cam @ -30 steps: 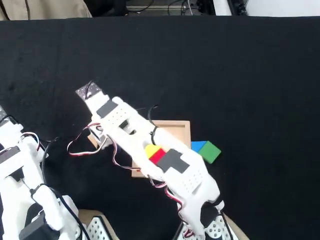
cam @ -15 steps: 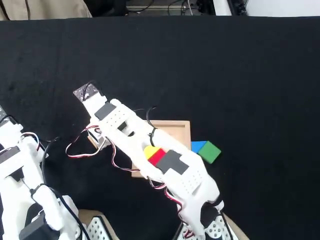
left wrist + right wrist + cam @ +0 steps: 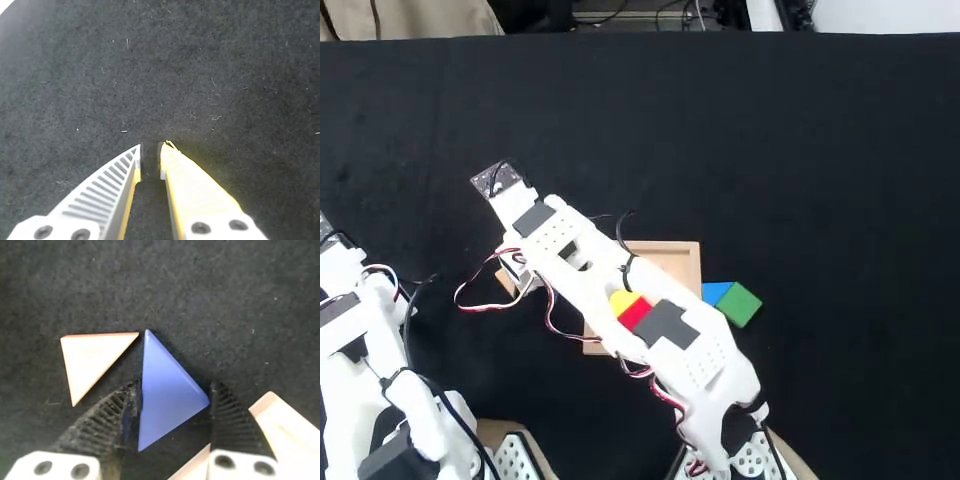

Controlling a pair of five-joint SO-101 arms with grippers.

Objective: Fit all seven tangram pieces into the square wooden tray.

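A black cloth covers the worktop. The white right arm slants from the near edge up and leftward across the square wooden tray, whose far right corner shows beside it. Just right of the tray, a blue piece and a green piece lie touching. A yellow patch and a red patch show at the arm's middle; whether they are pieces cannot be told. The left arm stands at the near left corner, well apart from the tray.
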